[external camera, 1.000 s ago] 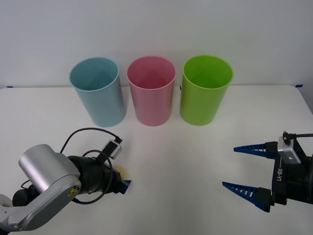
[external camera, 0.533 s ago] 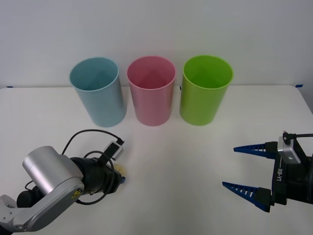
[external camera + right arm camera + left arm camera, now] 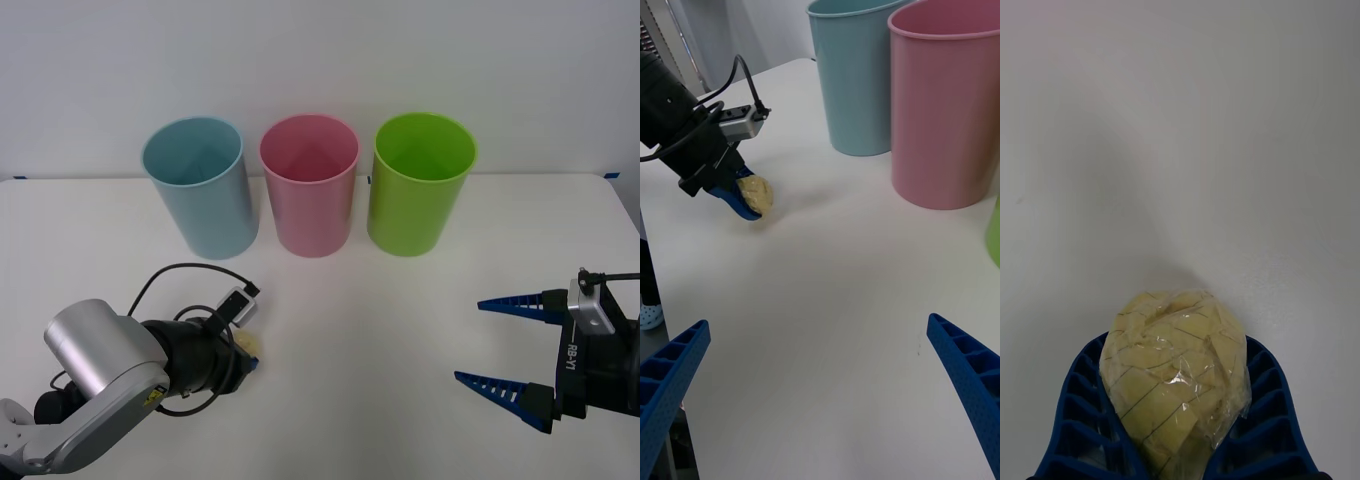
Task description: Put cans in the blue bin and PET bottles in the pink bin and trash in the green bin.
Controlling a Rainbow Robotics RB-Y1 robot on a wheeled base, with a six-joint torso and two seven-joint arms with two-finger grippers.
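Note:
The trash (image 3: 248,346) is a small pale yellow lumpy ball wrapped in clear film. My left gripper (image 3: 249,358) is shut on it low over the table's near left, and its blue fingers (image 3: 1082,405) cup it on both sides. The right wrist view shows the trash (image 3: 756,193) in the left gripper (image 3: 746,202) at table level. The blue bin (image 3: 200,190), the pink bin (image 3: 310,188) and the green bin (image 3: 420,188) stand upright in a row at the back. My right gripper (image 3: 469,340) waits open at the near right with nothing in it.
The white table (image 3: 350,320) stretches bare between the two arms and up to the bins. A black cable (image 3: 175,275) loops over my left wrist. The wall rises right behind the bins.
My left gripper has shifted a little away from the front edge with the trash in its fingers. The right arm has not moved.

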